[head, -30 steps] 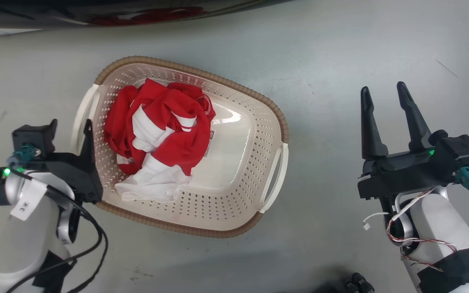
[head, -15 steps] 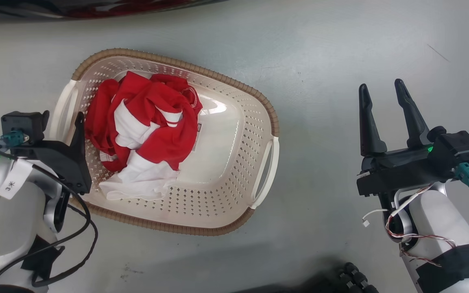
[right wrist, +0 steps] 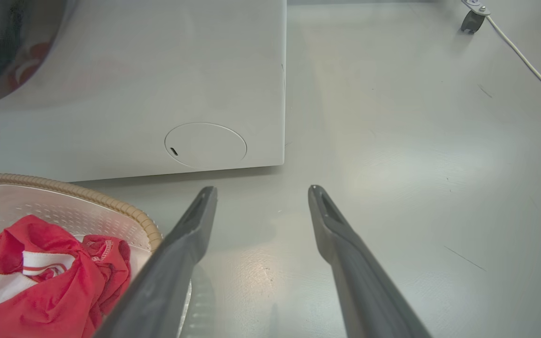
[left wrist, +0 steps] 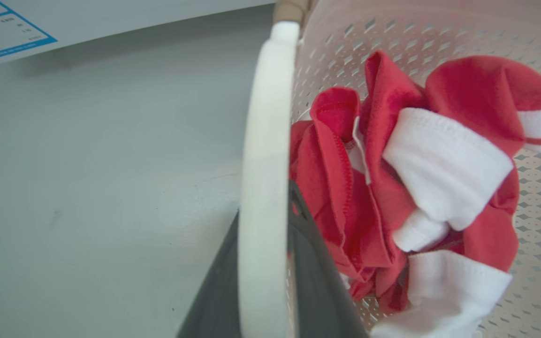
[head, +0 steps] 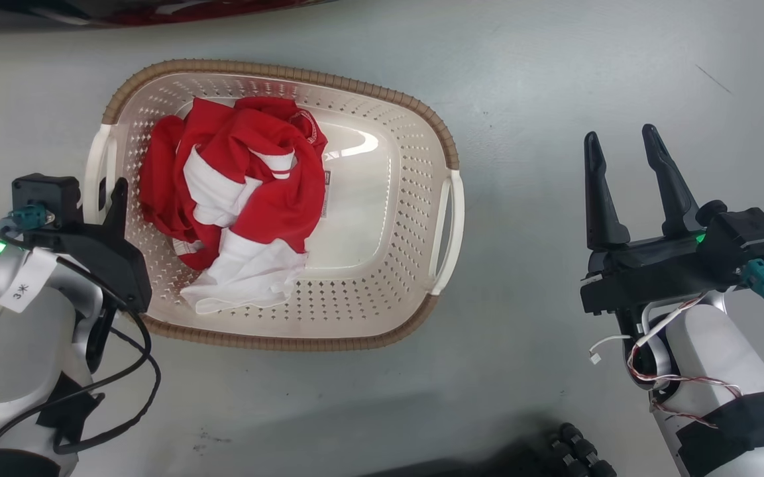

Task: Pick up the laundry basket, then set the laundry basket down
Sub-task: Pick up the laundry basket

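1. At the left of the head view, the left gripper (head: 107, 199) is clenched on the white left side handle (head: 93, 169) of the cream-white, perforated plastic laundry basket (head: 275, 67) with its brown woven-look rim. The left wrist view shows 1 dark finger on each side of the handle bar.
2. Left arm pose: the pale forearm (head: 24, 344) rises from the lower left corner, with the fingers pointing up the view along the handle.
3. At centre, the laundry basket lies over the grey floor (head: 521, 99). It holds a crumpled red-and-white garment (head: 242, 199) bunched toward its left half. Whether its base touches the floor cannot be told.
4. At the right, the right gripper (head: 620, 138) is released, its 2 fingers spread. It hangs over bare floor, well apart from the right side handle (head: 451, 225).
5. Judged step: 1-handed grasp, just before the pick-up. The next move calls for a firm grip on the handle, and only then a lift.
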Tool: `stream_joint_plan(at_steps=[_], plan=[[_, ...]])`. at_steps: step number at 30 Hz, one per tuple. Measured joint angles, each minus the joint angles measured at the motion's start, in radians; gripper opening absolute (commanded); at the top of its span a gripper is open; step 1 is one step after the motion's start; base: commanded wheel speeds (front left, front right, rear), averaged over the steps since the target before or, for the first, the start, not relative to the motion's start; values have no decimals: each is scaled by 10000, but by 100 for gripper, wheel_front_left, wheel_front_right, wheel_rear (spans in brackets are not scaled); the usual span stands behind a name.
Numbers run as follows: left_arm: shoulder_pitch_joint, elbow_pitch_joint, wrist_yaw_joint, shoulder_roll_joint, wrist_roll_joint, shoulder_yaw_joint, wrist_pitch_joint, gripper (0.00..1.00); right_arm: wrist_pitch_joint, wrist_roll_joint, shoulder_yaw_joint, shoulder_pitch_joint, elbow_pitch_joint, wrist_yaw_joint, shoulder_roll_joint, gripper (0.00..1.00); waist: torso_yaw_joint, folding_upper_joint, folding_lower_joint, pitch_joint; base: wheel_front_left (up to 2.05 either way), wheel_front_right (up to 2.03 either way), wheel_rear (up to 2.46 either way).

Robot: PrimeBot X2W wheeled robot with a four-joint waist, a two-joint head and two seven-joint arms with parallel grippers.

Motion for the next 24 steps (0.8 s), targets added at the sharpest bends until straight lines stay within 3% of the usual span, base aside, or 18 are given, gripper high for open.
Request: stream_joint_plan(at_steps=[3, 9, 24], plan=[[-19, 113, -8, -23, 13, -33, -98, 0, 0, 0, -42, -39, 13, 42, 12, 100, 7, 0, 0, 19, 0, 0, 0], [-131, 420, -163, -100, -4, -4, -276, 0, 0, -15, -92, -47, 65, 44, 46, 100, 43, -1, 0, 28, 0, 0, 0], [379, 1574, -77, -1087, -1014, 606, -715, 0, -2, -15, -374, -70, 276, 138, 125, 100, 365, 0, 0, -323, 0, 0, 0]])
